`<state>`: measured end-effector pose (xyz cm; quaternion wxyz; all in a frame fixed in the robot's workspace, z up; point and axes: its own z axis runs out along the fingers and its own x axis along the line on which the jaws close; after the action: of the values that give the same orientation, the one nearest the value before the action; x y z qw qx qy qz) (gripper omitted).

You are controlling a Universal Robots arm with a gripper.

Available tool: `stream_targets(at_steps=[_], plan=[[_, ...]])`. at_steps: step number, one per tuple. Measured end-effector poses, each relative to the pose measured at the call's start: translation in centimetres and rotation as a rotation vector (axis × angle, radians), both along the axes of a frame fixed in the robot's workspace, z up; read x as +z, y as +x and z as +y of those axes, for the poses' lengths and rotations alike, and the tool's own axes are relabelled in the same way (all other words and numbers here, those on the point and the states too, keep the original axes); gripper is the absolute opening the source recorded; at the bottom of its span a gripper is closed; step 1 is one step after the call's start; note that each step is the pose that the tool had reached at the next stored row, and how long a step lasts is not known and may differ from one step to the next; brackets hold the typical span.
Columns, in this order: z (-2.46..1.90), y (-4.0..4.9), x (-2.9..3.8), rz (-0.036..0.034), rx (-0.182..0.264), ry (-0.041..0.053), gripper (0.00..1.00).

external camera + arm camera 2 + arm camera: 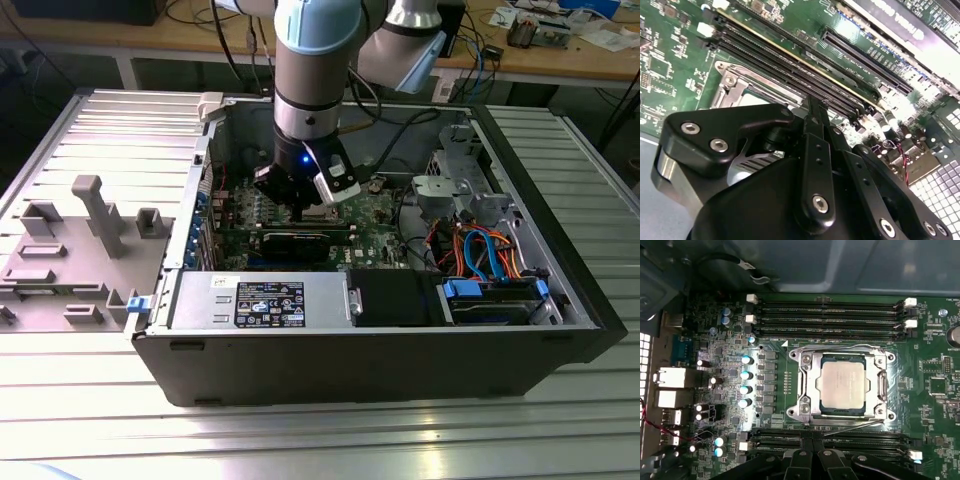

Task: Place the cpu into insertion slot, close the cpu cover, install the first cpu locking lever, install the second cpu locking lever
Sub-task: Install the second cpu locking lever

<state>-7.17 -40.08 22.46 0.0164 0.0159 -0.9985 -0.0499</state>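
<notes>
In the exterior view, the arm reaches down into an open computer case point(560, 300) lying on a ribbed metal bench point(300, 430). Its tool point(303, 195) hangs low over the green motherboard point(375, 215), just above the socket area, with a long black expansion card point(300, 243) lying just in front of it. A bundle of orange and blue cables point(480, 255) sits toward the exterior view's right.

In the second wrist view, the tool's black linkage point(815, 165) covers much of the socket; a corner of the silvery cpu cover point(732, 87) shows beside the parallel memory slots point(790, 60). The tool is closed.

In the first wrist view, the cpu point(842, 382) sits flat in the insertion slot point(816, 412), its grey metal top showing through the square opening of the cpu cover point(880, 385), which lies down over it. Thin wire levers point(840, 348) run along the two sides of the frame that face the memory slots. The tool holds nothing visible.
</notes>
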Motion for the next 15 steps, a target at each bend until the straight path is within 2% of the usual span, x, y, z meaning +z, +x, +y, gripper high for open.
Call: stream_targets(at_steps=[5, 6, 10, 15], plan=[[-0.06, -0.14, -0.50, 0.0020, 0.000, 0.0080, 0.11], [-0.06, -0.14, -0.56, 0.0019, 0.000, 0.0158, 0.11], [-0.31, -0.14, -0.57, 0.0019, 0.000, 0.0219, 0.11], [-0.34, -0.65, -0.63, 0.0019, 0.000, 0.0385, 0.11]])
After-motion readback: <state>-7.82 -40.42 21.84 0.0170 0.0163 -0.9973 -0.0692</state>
